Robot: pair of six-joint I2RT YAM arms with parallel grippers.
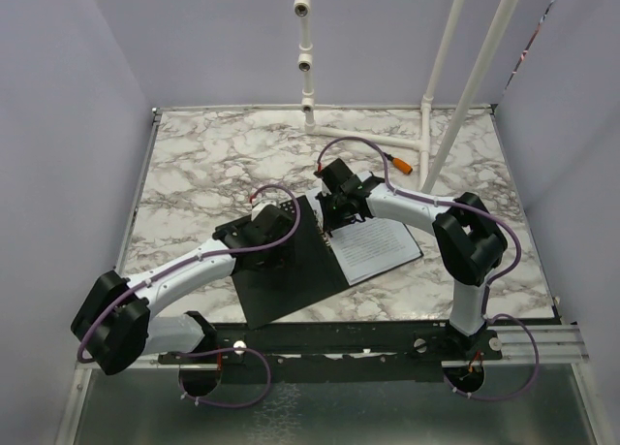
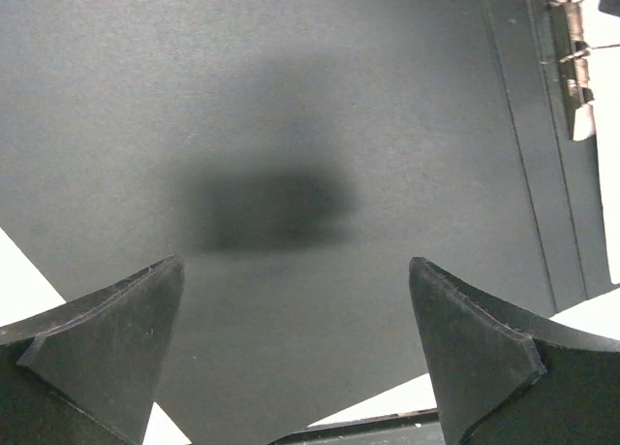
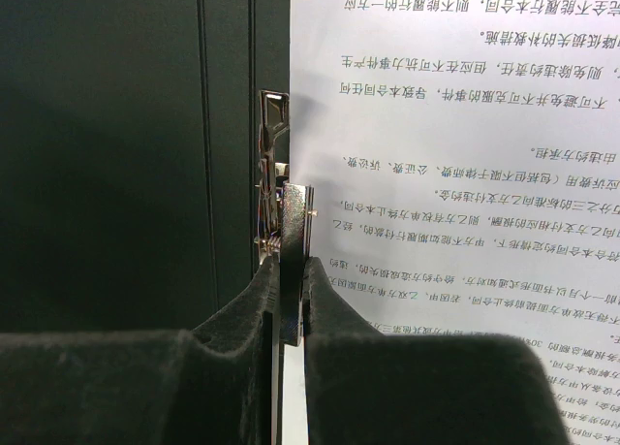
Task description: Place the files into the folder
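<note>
Two grippers I'm working over the open folder (image 1: 281, 285): right gripper (image 3: 291, 270) pinching the spine clip (image 3: 276, 174), which is running straight ahead, files (image 3: 465, 174) lying just right of it; left gripper (image 2: 295, 261) hovering spread.

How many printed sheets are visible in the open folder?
1. The printed sheet lies on the right half of the folder, its edge at the spine clip. Others may be stacked underneath; the views can't settle that.

Open bench (image 1: 194, 164) along far and left sides. White pipes (image 1: 473, 77) obstruct far-right corner. Over the folder (image 1: 281, 290), left arm (image 1: 184, 275) and right arm (image 1: 417, 207) crowd the centre.
</note>
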